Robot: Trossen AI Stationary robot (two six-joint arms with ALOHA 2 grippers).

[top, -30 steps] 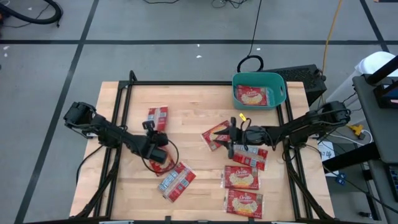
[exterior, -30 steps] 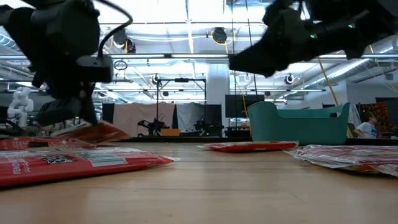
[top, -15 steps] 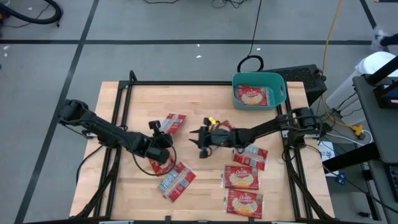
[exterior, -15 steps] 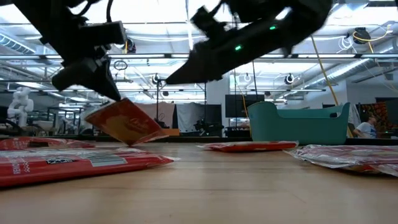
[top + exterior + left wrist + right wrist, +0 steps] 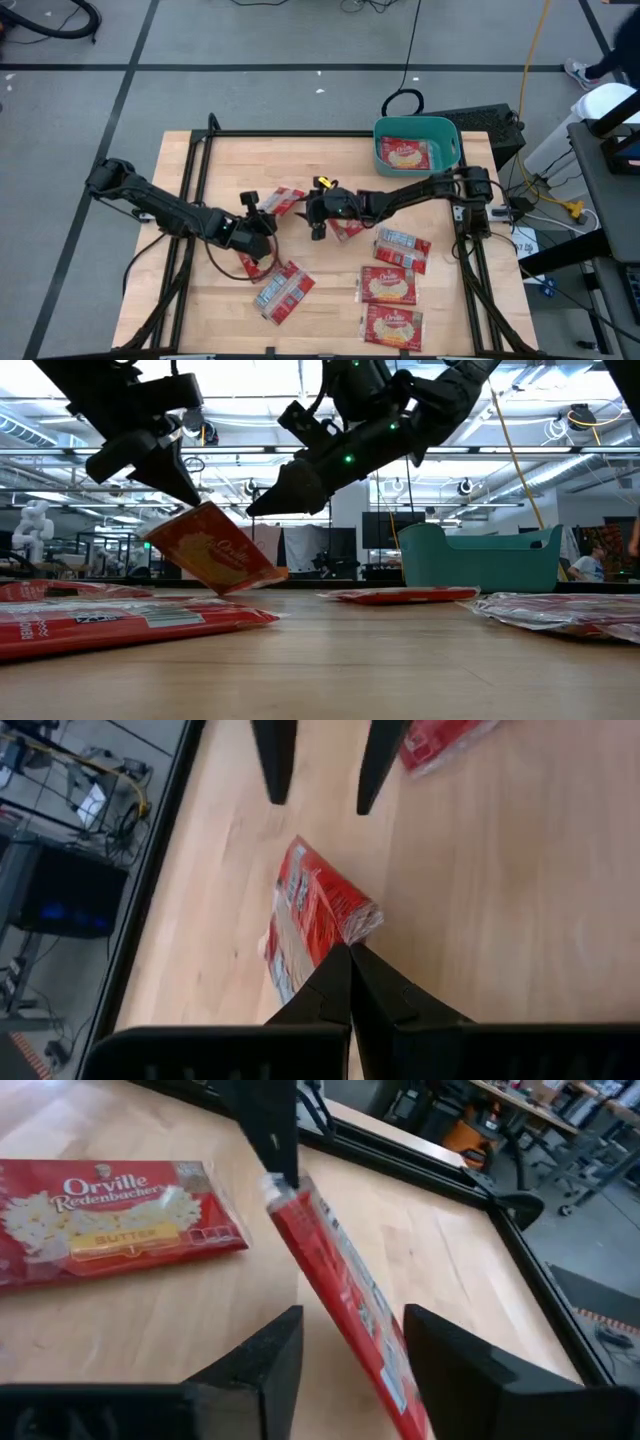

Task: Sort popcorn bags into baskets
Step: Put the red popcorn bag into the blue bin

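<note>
The left gripper (image 5: 268, 212) is pinching one corner of a red popcorn bag (image 5: 284, 199), holding it tilted just above the table. The right gripper (image 5: 312, 212) is facing it with fingers spread on either side of the bag's free edge, holding nothing. Risk: that thin corner grip may slip during a handover. I count about seven bags on the table and one in the single teal basket (image 5: 448, 136), well behind the right gripper.

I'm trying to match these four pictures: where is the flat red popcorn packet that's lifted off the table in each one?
High: held red popcorn packet, table centre.
Low: hanging tilted, left of centre.
Left wrist: pinched edge-on.
Right wrist: edge-on ahead.
Shared landmark: left gripper clamping it.
</note>
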